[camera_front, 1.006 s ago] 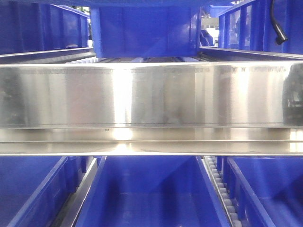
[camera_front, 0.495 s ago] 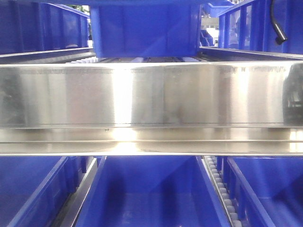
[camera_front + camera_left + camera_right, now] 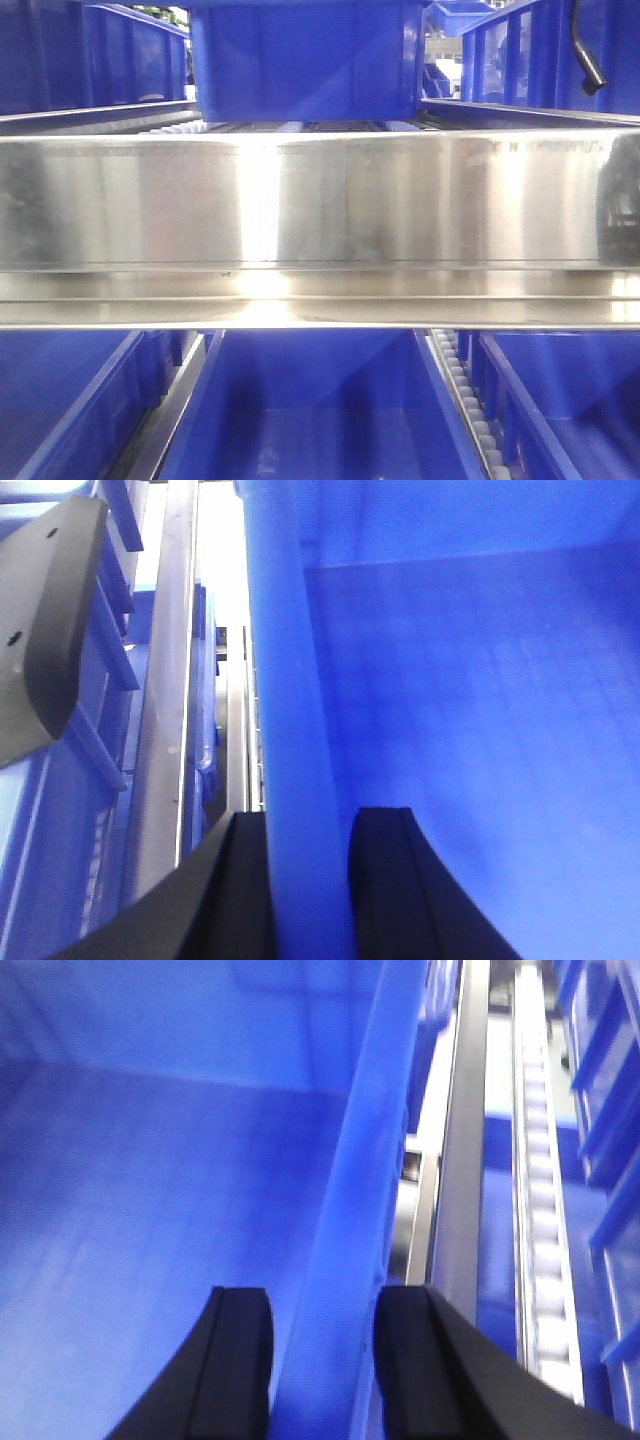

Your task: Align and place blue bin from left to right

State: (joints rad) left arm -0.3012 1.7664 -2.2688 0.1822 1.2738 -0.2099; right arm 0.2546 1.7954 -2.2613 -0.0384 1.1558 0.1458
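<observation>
The jaws of the left gripper [image 3: 310,825] are clenched on the left side wall of the blue bin [image 3: 305,60]: one black finger [image 3: 385,880] is pressed on the inner face of the wall and the other on the outer face. The jaws of the right gripper [image 3: 322,1300] are closed in the same way on the right side wall, with one finger [image 3: 240,1360] inside the bin and the other outside.

In the front view, the blue bin is seen on the upper level of the rack, in the middle lane, behind a wide steel crossbar [image 3: 320,200]. It is placed between a left neighbour bin [image 3: 90,60] and a right neighbour bin [image 3: 540,50], and is apart from both. Whether its bottom is resting on the rollers cannot be told. Its inside is bare in both wrist views.

A roller track [image 3: 535,1210] is seen just beside the right wall. Under the crossbar, a lower bin [image 3: 310,420] is visible. A black cable [image 3: 588,60] hangs at the upper right.
</observation>
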